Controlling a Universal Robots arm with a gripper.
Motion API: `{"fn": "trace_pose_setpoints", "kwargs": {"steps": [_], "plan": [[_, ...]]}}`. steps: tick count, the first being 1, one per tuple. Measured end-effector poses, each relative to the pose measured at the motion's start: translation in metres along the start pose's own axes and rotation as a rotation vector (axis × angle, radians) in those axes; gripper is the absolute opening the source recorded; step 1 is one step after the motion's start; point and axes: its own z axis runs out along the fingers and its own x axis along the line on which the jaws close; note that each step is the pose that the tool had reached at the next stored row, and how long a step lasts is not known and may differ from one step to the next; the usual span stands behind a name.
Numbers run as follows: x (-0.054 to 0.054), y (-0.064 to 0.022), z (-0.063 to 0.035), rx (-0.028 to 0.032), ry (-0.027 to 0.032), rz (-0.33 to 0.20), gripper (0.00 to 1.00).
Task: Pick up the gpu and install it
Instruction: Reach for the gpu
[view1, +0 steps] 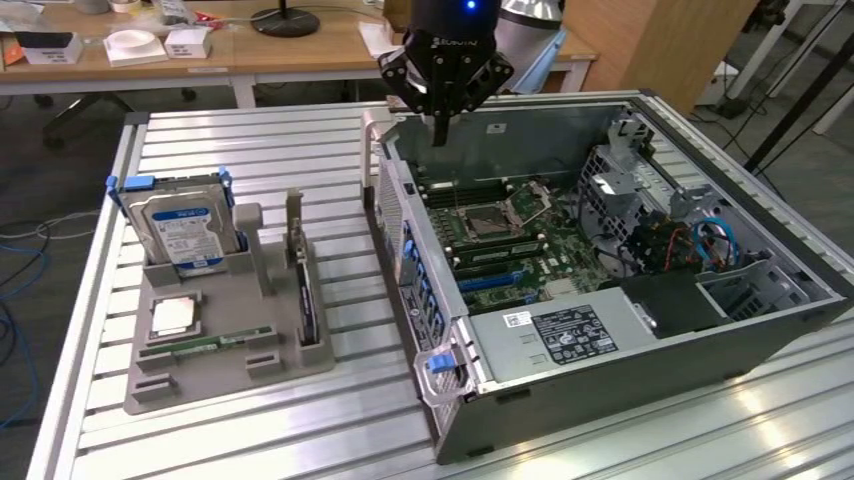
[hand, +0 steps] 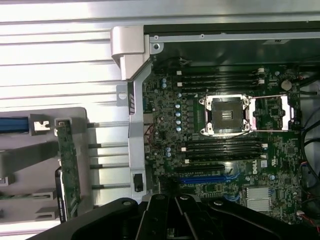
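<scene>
slatted metal table (view1: 240, 140); gpu (view1: 308, 300) upright in holder (view1: 200, 385); closed tool (view1: 439, 138) above case (view1: 641, 350)

as i view it remotely: a slatted aluminium table (view1: 267, 150) carrying a grey moulded parts holder (view1: 274, 372) toward the exterior view's left and, near it but apart, an open computer case (view1: 641, 370) lying on its side toward the exterior view's right.

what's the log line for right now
gripper: shut, empty | above open computer case | gpu: on edge in grey holder, not picked up
</scene>
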Motion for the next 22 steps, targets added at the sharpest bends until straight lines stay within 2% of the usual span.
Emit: {"fn": "trace_pose_setpoints", "kwargs": {"steps": [22], "plan": [[0.025,-0.0019,-0.0007,0.0,0.0,0.0,0.11]]}}
